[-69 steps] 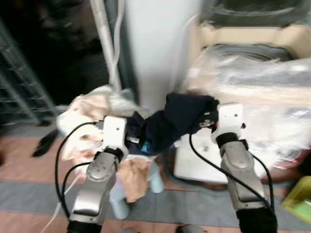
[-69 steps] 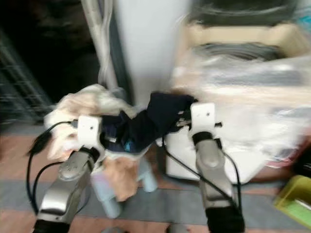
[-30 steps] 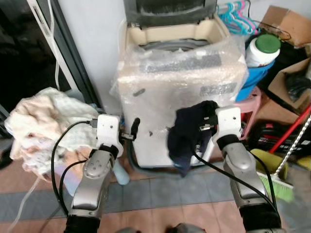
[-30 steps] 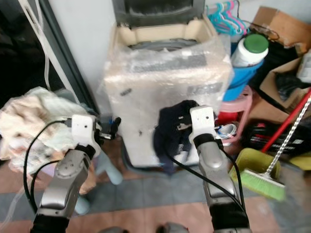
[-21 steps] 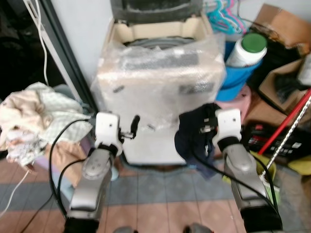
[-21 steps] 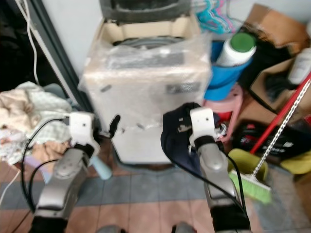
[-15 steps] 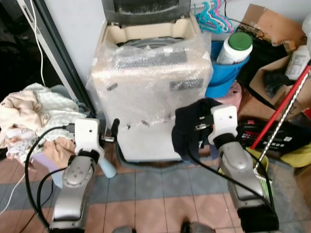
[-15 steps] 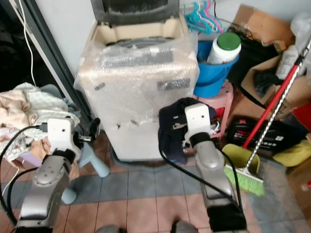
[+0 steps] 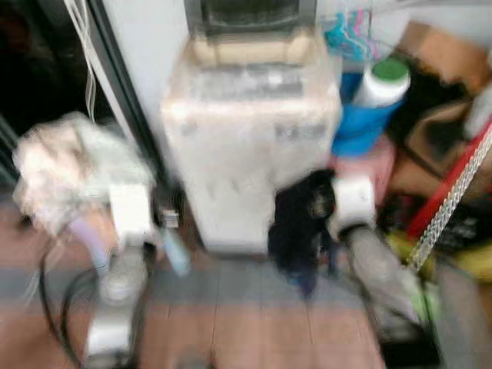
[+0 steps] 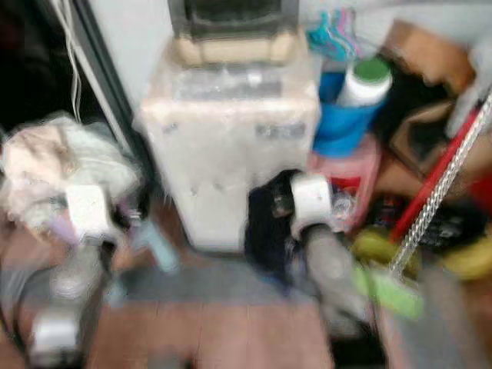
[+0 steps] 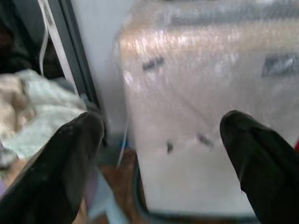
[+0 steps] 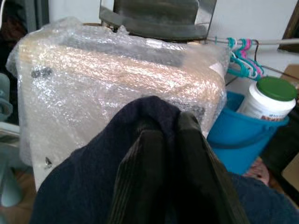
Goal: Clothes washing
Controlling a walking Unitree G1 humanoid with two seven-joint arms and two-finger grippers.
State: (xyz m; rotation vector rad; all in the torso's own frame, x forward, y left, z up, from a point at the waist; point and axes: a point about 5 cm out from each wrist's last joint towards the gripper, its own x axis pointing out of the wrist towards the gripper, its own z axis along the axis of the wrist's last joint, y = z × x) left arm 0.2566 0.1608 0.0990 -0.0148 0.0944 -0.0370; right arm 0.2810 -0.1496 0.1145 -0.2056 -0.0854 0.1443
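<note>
1 dark navy garment (image 12: 93,186) hangs from the right gripper (image 12: 174,140), fingers pinched tight together on a fold of it. In the eye views it sits centre-right of frame, draping down in front of the lower face of the washing machine (image 9: 250,138).

Key relation: the machine's top opening (image 9: 250,50) lies above and beyond the garment, at upper centre of frame, lid (image 10: 231,15) standing up behind it. Judgement: the load has to rise over the front rim before it can drop in. The right arm is the nearer one, and the only one carrying.

Left gripper (image 11: 163,154) points at the bubble-wrapped front panel, fingers spread wide, holding nothing.

Pile of pale laundry (image 9: 73,165) sits mid-left.

Hard to make out: both eye views are heavily blurred; the drum interior is hidden; the garment's lower end is smeared.
</note>
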